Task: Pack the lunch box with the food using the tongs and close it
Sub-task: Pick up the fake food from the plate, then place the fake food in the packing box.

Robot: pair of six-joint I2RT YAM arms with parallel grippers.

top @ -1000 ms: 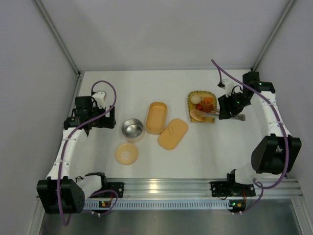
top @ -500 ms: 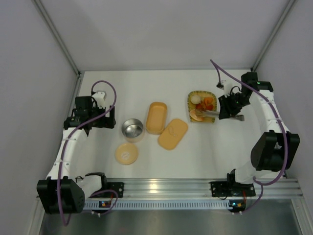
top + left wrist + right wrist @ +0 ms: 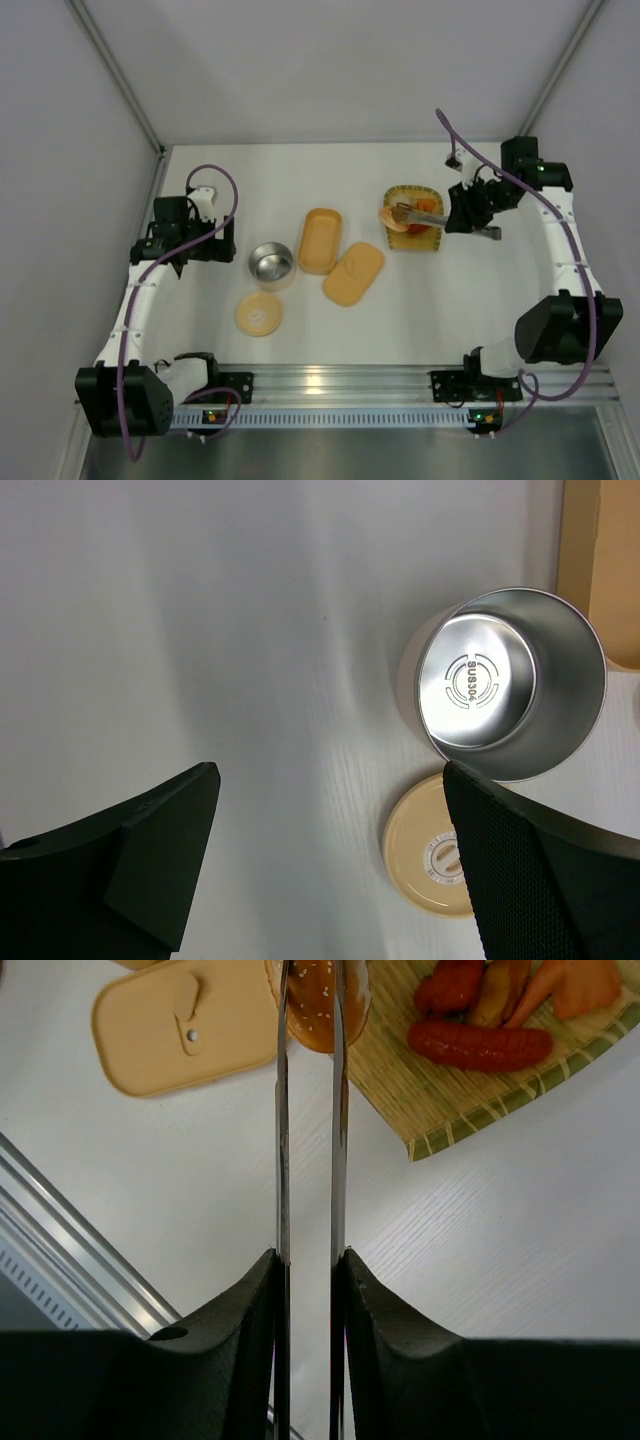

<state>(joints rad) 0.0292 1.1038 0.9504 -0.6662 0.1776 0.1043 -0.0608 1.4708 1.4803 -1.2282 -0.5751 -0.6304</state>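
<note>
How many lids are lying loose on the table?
2. The oblong lid lies beside the open box, on its right. The round lid lies by the steel tin, on its near side. None looks hidden.

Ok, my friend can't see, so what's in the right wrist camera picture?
The right pincer squeezes the silver tongs, whose tips pinch an orange food slice at the top edge. To its right a yellow woven tray holds red sausage pieces, and a pale-orange lid lies on the white table.
</note>
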